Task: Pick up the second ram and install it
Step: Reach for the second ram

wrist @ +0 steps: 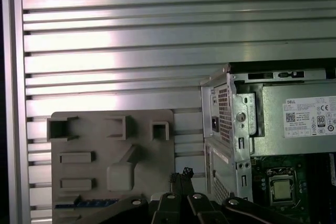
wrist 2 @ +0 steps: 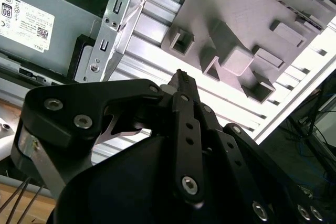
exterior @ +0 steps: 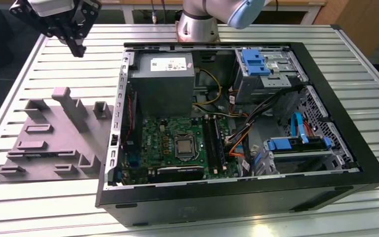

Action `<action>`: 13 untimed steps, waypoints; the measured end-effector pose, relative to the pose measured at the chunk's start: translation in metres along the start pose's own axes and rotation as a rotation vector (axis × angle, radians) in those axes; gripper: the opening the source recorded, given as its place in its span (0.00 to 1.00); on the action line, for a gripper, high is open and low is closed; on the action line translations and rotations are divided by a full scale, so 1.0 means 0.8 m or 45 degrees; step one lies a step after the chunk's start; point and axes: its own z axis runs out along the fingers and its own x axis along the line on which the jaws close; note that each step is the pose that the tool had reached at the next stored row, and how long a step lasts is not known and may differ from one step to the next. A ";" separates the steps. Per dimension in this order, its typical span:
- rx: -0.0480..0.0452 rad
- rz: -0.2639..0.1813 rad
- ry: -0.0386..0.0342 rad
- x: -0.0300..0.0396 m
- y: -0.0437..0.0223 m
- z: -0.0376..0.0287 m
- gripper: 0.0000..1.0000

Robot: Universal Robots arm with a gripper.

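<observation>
My black fingers [exterior: 78,48], pressed together, hover at eleven o'clock of the open black computer case [exterior: 242,195] in the exterior view; both wrist views catch its white printed label [wrist: 310,116].

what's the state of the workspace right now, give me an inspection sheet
surface: slatted metal table, bare slats between the items
job's things: a dark bluish strip lying on the grey block may be the memory stick, cannot tell
clutter: open computer case holding a circuit board, power supply and blue drive brackets
grippers: pincer up above the table beyond the grey block, at the exterior view's left, jaws shut, nothing held
cables: orange, yellow and black wires bundled inside the case
surroundings: robot base at the table's far edge
</observation>
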 end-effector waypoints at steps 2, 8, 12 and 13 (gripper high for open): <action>0.000 0.000 0.0001 0.0013 -0.0001 0.0000 0.11; 0.000 0.000 0.0001 0.0045 -0.0004 0.0002 0.11; 0.000 0.000 0.0001 0.0063 -0.0005 0.0004 0.11; 0.000 0.000 0.0001 0.0068 -0.0006 0.0005 0.11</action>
